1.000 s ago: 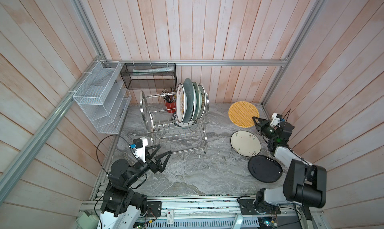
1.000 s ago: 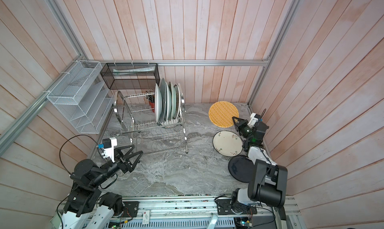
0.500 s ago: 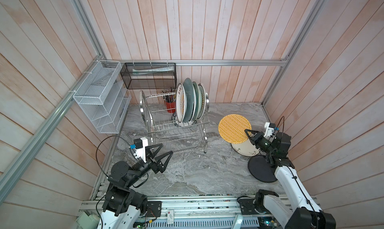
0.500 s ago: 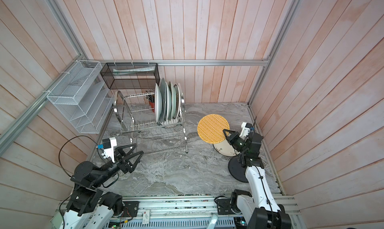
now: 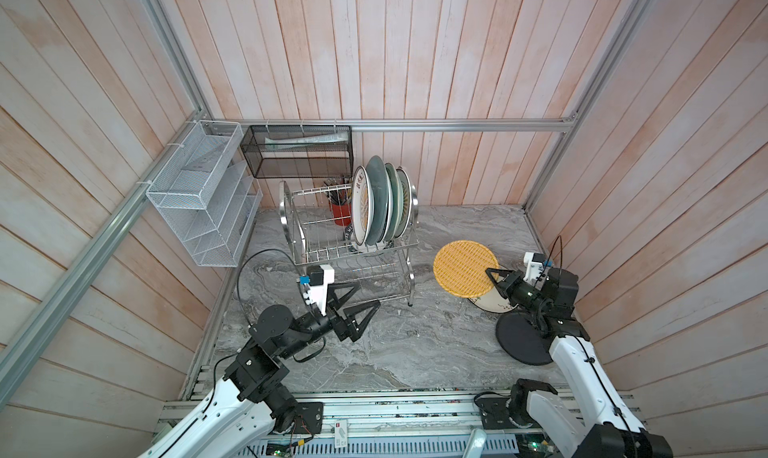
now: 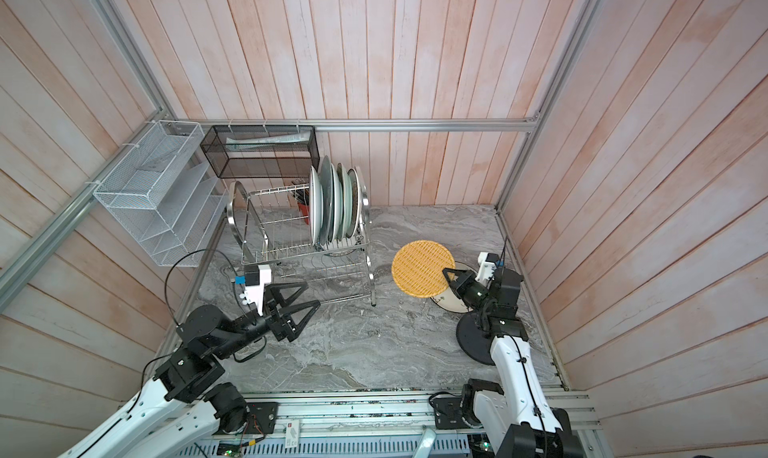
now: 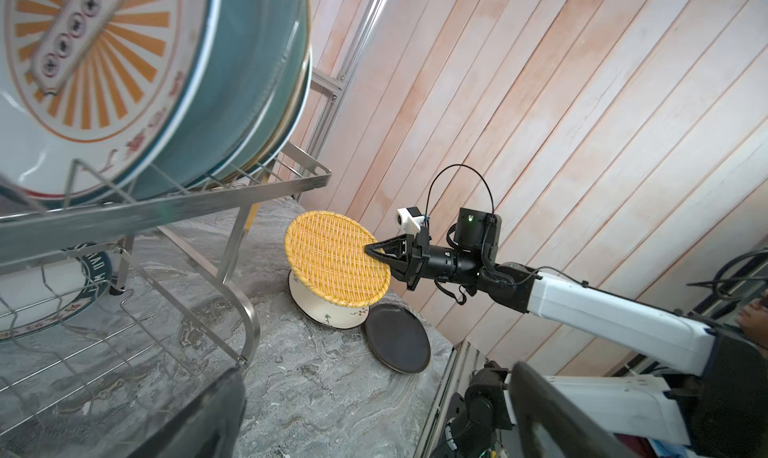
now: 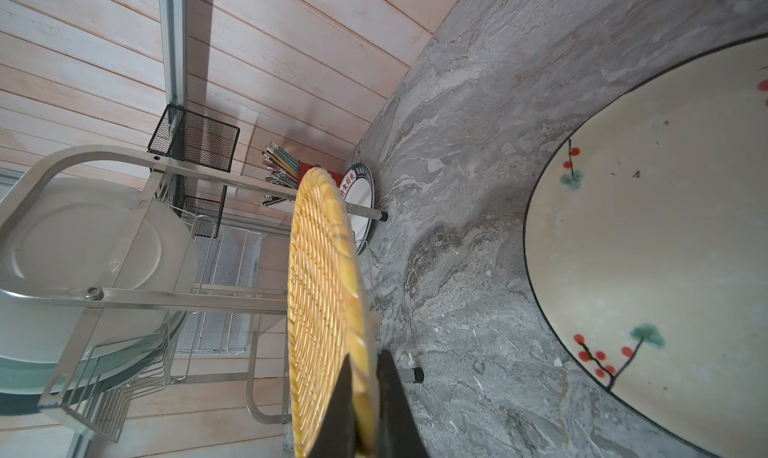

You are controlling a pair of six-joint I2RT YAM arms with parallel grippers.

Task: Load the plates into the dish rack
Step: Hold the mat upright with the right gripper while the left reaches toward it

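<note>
Your right jaws hold the yellow woven disc [image 5: 463, 267] by its rim above the surface [image 5: 415, 344]; left jaws gape empty; next, pass it to the left jaws.

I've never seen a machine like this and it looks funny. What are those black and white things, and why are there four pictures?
They are two robot arms at a grey table. Two pictures look down from above; two come from small cameras on the arms' wrists. The right claw is shut on the edge of a yellow woven disc, holding it in the air. The left claw is open and empty. A cream flowered plate and a black plate lie on the table. More plates stand in the shiny dish rack.
</note>
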